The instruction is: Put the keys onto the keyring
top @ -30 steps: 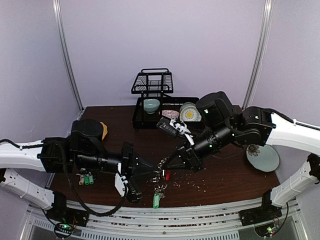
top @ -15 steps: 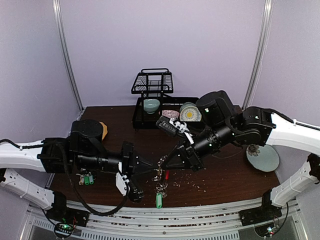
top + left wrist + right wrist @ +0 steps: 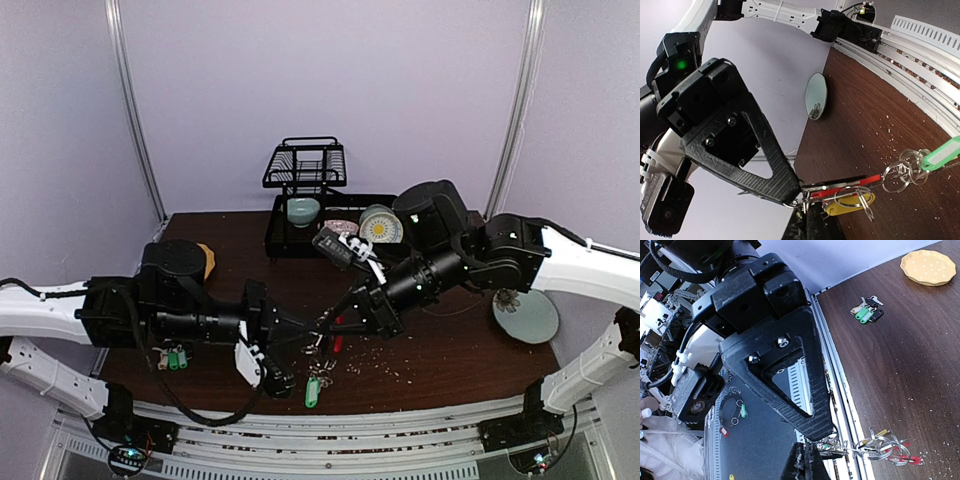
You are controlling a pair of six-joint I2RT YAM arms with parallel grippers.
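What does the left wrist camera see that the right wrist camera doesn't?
Only the left wrist view shows the pale green plate near the table's edge. Only the right wrist view shows the loose keys with green tags lying on the wood, and the yellow dish. Both show the keyring with its red key tag and the dark table. Each also sees the other arm's gripper up close at the ring: the right gripper in the left view, the left gripper in the right.
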